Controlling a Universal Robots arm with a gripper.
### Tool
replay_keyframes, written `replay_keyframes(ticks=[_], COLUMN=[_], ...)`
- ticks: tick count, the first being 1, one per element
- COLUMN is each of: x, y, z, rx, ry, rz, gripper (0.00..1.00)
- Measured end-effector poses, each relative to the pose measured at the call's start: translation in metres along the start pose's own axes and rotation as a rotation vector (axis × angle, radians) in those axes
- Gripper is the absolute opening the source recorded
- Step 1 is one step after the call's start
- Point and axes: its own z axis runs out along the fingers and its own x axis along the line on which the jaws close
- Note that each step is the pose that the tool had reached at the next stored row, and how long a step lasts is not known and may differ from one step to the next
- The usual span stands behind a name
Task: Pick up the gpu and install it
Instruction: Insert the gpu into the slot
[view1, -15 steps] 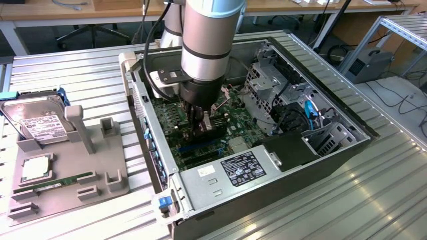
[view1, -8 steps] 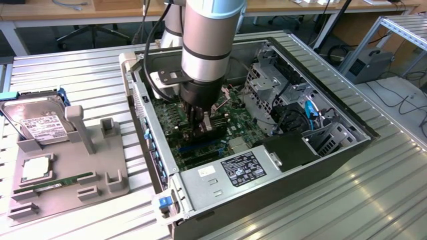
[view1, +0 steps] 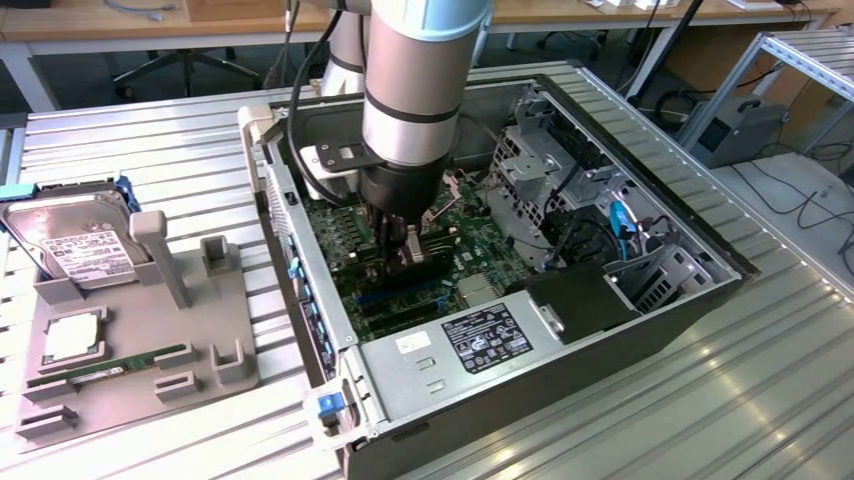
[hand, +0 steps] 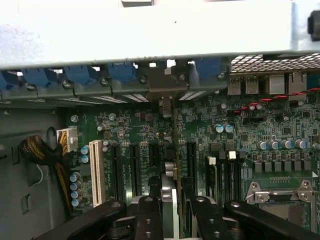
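Observation:
My gripper is down inside the open computer case, over the green motherboard. It is shut on the gpu, a thin dark card held upright on its edge. In the wrist view the gpu shows edge-on between my two black fingers, and my gripper stands just over the row of black expansion slots. The card's metal bracket lies against the rear slot openings with blue latches. Whether the card's lower edge sits in a slot is hidden.
Outside the case, on the exterior view's left, a grey fixture holds a silver hard drive, a green RAM stick and a CPU. Inside the case are a drive cage, a power supply, a blue cable and a CPU socket.

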Motion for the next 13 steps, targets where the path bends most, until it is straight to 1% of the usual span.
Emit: replay_keyframes(ticks=[5, 6, 8, 9, 12, 13], x=[-0.0001, -0.0001, -0.0001, 0.0000, 0.0000, 0.0000], y=[0.0000, -0.0001, 0.0000, 0.0000, 0.0000, 0.0000], z=[0.0003, 0.0004, 0.0003, 0.0002, -0.0002, -0.0019], rx=[0.0004, 0.0004, 0.0003, 0.0002, 0.0001, -0.0001], ry=[-0.0006, -0.0008, -0.0005, -0.0003, -0.0002, 0.0001], rz=[0.000, 0.000, 0.000, 0.000, 0.000, 0.000], gripper=[0.28, 0.34, 0.34, 0.41, 0.41, 0.41])
